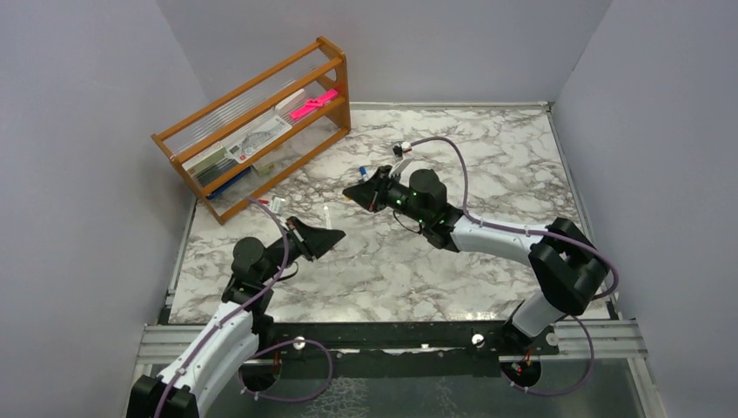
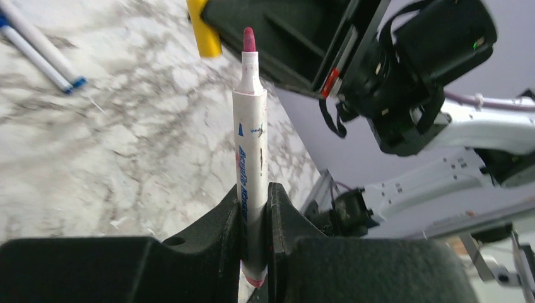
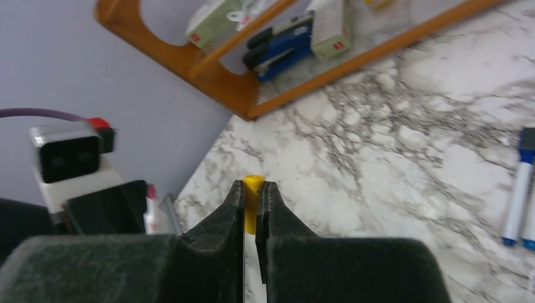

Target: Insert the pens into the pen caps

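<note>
One red-tipped pen (image 2: 250, 139) upright, gripped in left pincer (image 2: 255, 194). One yellow cap (image 3: 252, 180) pinched in right pincer (image 3: 253, 196). Two blue-tipped pens (image 3: 518, 183) side by side on bench (image 3: 391, 158).

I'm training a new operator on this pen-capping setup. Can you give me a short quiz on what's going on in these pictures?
1. True or false: the left tool grips a red-tipped marker pen by its lower barrel.
2. What does the right tool pinch? A) a blue cap B) a yellow cap C) nothing
3. Fill in: the loose pens lying on the marble table have ___ ends.
Key: 1 true; 2 B; 3 blue.
</note>
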